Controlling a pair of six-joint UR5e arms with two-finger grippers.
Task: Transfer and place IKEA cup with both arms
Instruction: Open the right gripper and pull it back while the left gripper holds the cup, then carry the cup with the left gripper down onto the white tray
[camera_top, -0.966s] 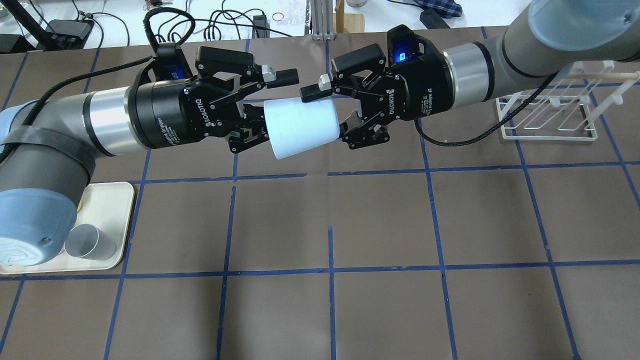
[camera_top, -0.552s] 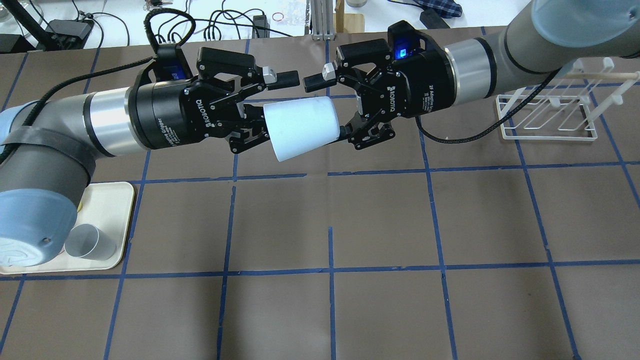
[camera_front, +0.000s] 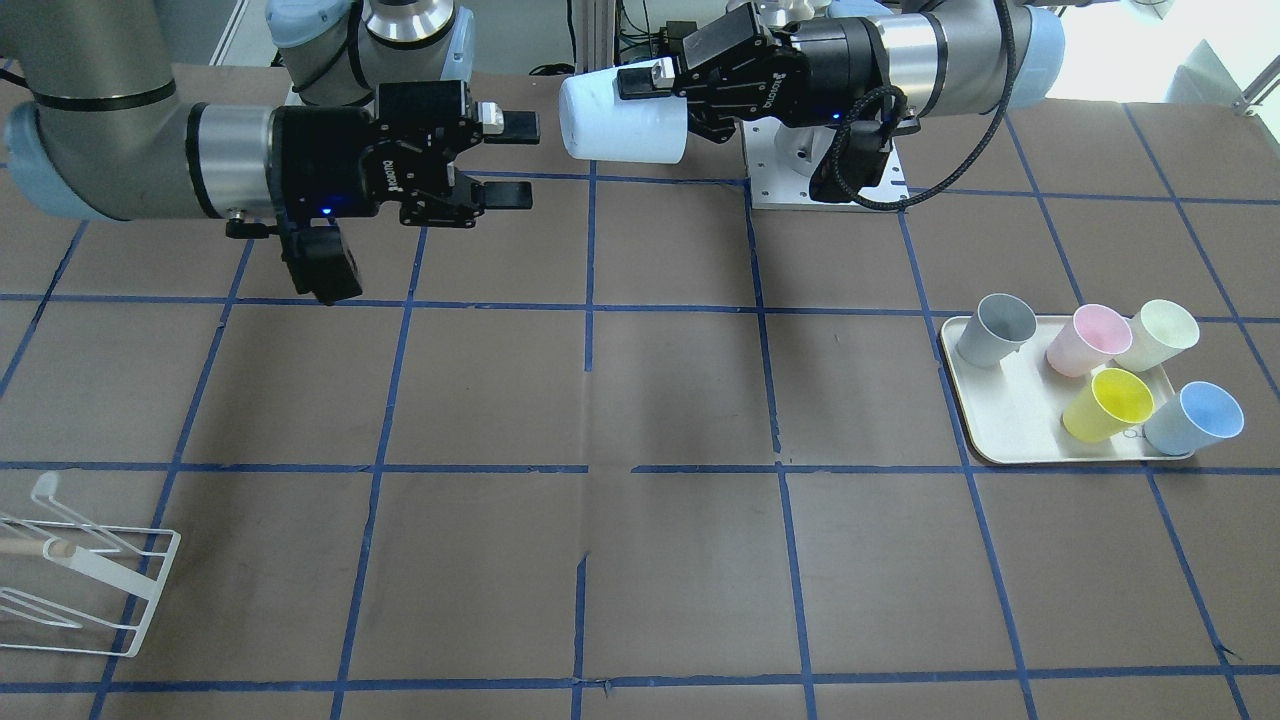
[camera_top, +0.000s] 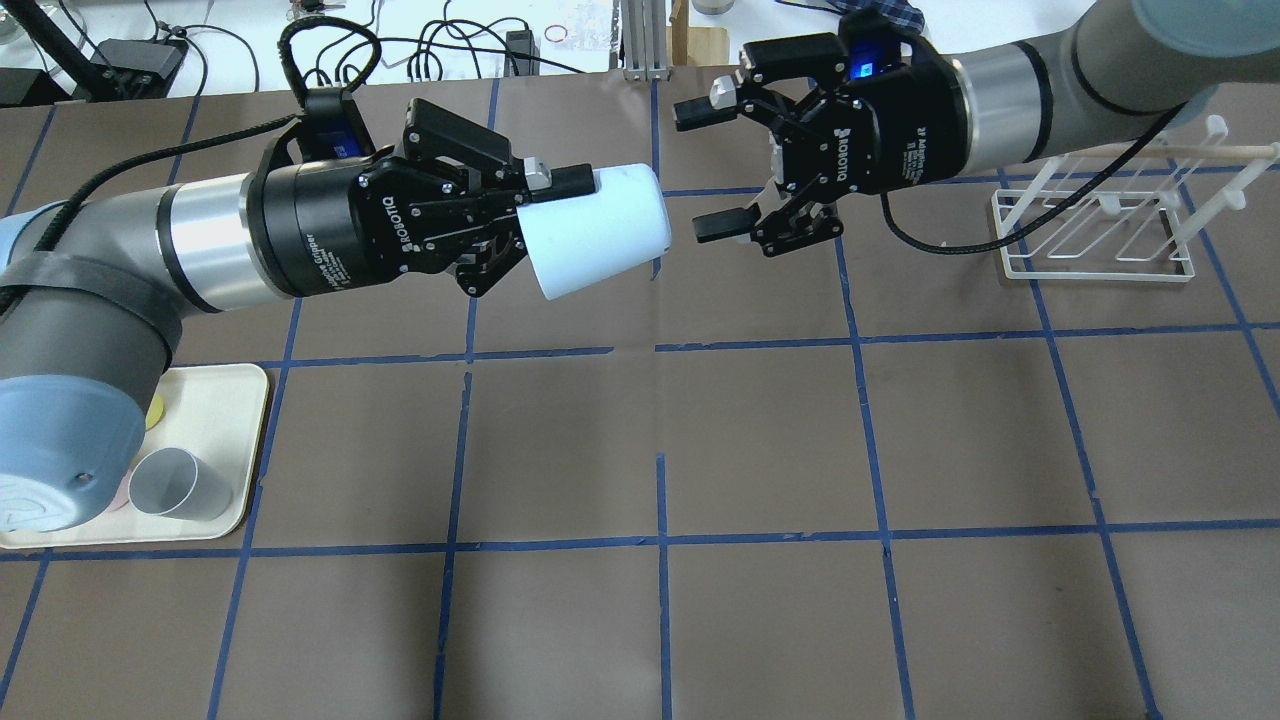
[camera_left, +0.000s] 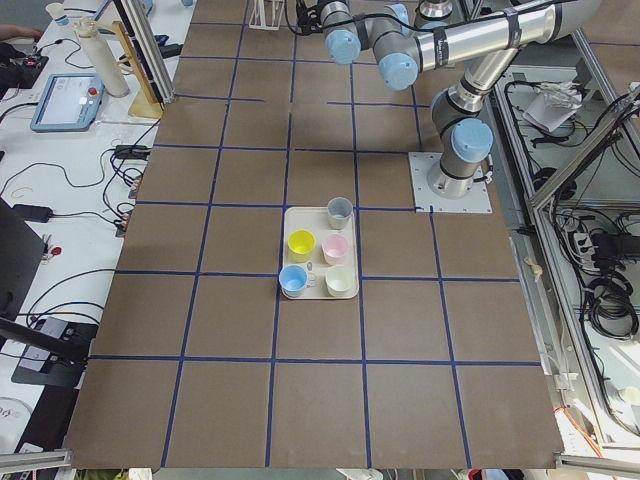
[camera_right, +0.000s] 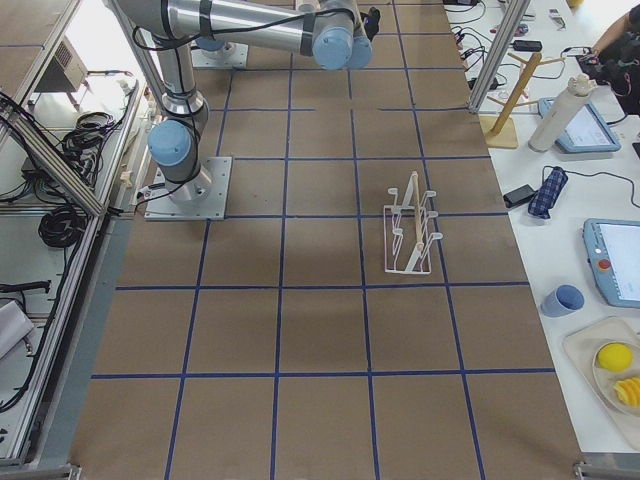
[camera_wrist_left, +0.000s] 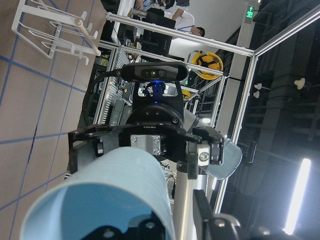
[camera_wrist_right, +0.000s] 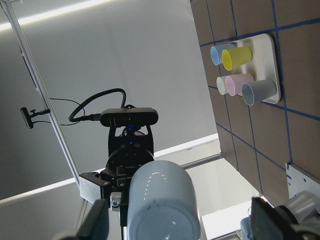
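**Left hand** (camera_top: 545, 215): clamped on the mouth end of the IKEA cup (camera_top: 600, 230), which it holds in the air above the far half of the bench (camera_top: 760, 440).

**IKEA cup:** pale sky-blue plastic, handleless and unprinted. It lies sideways, with its closed, narrower base toward the right hand (camera_top: 708, 168).

**Right hand:** fingers spread apart, just beyond the cup's base, with a gap between them and the cup.

**Markings:** "ROBOTIQ" in white on both hands. "2F Adaptive" on the right hand's body, the rest unclear.

**Surroundings:**
- Bench: brown surface with a blue tape grid.
- White wire rack (camera_top: 1095, 235): beyond the right hand, well apart.
- Cream tray (camera_front: 1000, 420): on the left arm's side, well apart from both hands. It carries a grey cup (camera_front: 993, 330), pink cup (camera_front: 1085, 340), cream cup (camera_front: 1160, 333), yellow cup (camera_front: 1108, 404) and second blue cup (camera_front: 1195, 418).
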